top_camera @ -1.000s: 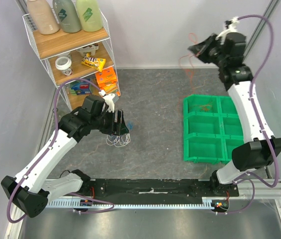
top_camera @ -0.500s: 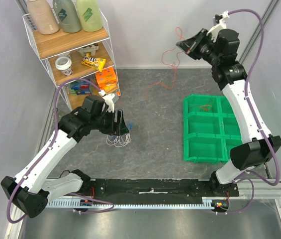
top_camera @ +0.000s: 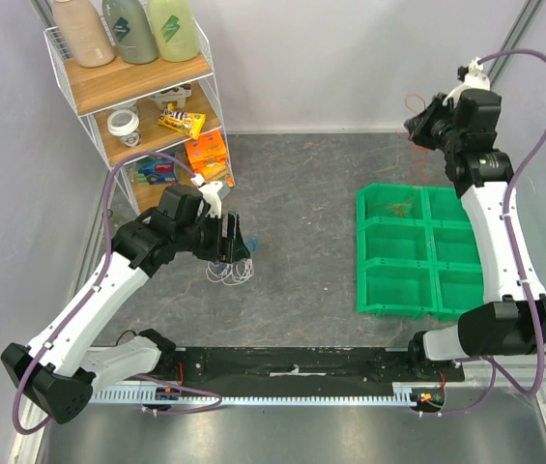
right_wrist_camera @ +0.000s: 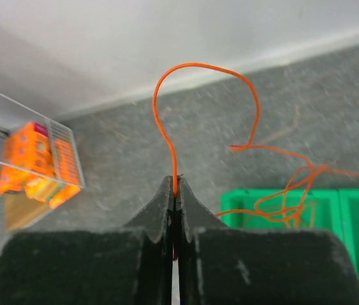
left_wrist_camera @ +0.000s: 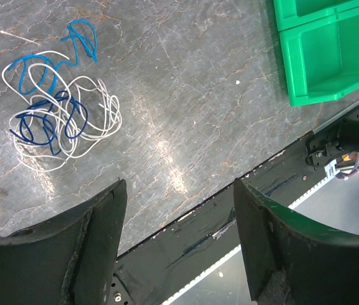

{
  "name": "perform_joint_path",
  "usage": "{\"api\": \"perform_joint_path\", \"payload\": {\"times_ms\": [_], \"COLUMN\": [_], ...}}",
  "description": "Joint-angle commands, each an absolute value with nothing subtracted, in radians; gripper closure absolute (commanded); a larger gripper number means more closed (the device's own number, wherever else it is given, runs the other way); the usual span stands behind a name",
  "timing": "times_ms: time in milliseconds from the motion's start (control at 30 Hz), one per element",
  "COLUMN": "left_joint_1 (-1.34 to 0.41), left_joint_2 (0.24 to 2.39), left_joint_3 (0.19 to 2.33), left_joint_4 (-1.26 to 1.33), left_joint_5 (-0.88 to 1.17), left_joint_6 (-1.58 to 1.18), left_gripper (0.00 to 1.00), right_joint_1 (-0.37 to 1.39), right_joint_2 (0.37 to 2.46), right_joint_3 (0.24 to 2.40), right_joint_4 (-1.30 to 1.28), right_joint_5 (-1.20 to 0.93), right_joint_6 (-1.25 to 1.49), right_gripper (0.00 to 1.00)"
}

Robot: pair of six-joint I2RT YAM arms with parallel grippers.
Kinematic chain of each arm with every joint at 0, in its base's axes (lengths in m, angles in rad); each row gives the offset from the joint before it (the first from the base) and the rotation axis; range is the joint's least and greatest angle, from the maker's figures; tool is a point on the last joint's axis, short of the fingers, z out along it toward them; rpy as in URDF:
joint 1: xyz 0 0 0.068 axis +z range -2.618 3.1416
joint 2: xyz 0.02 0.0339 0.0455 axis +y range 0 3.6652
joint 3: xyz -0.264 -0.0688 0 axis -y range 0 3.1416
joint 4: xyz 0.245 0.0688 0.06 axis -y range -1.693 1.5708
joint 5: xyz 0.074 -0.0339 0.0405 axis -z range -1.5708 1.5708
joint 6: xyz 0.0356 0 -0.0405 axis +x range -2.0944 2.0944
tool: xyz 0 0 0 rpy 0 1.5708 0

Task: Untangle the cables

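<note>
The grey, marbled tabletop [top_camera: 301, 193] is enclosed by pale walls. A white wire shelf [top_camera: 207, 60] stands in its far left corner, and a green bin [top_camera: 361, 259] with several compartments sits on the right.

The cables are in two places. The blue and white tangle [left_wrist_camera: 61, 121] lies loose on the tabletop, left of centre. The left hand [top_camera: 236, 239] hangs well above it with its jaws spread wide and nothing between them. In the left wrist view the tangle sits beyond the fingertips, off toward the left finger, so that hand would need to go forward and down to reach it. The tangle is a roundish heap with no clear long axis.

The right hand [right_wrist_camera: 175, 189] is raised high over the far right corner. It is clamped tight on an orange wire [right_wrist_camera: 195, 64], which arcs up from the pinch and then trails down toward the bin. More orange loops lie in the bin's far left compartment. That hand is well apart from the tangle, so the left arm is plainly the nearer one.

The shelf holds three bottles [top_camera: 135, 29], a yellow packet [top_camera: 182, 121] and orange boxes [top_camera: 207, 150]. The print on all of them is too small to read.
</note>
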State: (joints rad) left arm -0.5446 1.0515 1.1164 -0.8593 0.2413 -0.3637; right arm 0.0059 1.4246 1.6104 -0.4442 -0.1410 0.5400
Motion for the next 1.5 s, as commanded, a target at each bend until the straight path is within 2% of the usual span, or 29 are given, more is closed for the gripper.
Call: {"api": "perform_joint_path", "payload": {"times_ms": [0,300,533,767,900,1167,1467], "left_joint_1": [-0.541,-0.542,-0.541,-0.542,-0.541,-0.542,-0.541], "left_joint_2": [1.037,1.049,1.060,1.051,1.049,1.057,1.055], "left_joint_3": [1.155,1.154,1.155,1.155,1.157,1.163,1.163], "left_joint_4": [-0.847,-0.842,-0.841,-0.844,-0.845,-0.847,-0.847], "left_joint_5": [0.252,0.253,0.262,0.261,0.253,0.250,0.252], "left_joint_6": [-0.328,-0.333,-0.333,-0.331,-0.333,-0.327,-0.333], "left_gripper": [0.26,0.26,0.26,0.26,0.26,0.23,0.23], "right_joint_1": [0.006,0.006,0.006,0.006,0.006,0.006,0.006], "right_joint_2": [1.382,1.278,1.291,1.416,1.407,1.321,1.278], "right_joint_3": [1.505,1.382,1.543,1.807,1.850,1.668,1.278], "right_joint_4": [-0.459,-0.446,-0.377,-0.406,-0.466,-0.460,-0.265], "right_joint_5": [-0.054,-0.101,-0.123,-0.132,-0.121,-0.087,-0.019], "right_joint_6": [0.430,0.431,0.445,0.491,0.482,0.469,0.448], "right_gripper": [1.00,1.00,1.00,1.00,1.00,1.00,1.00]}}
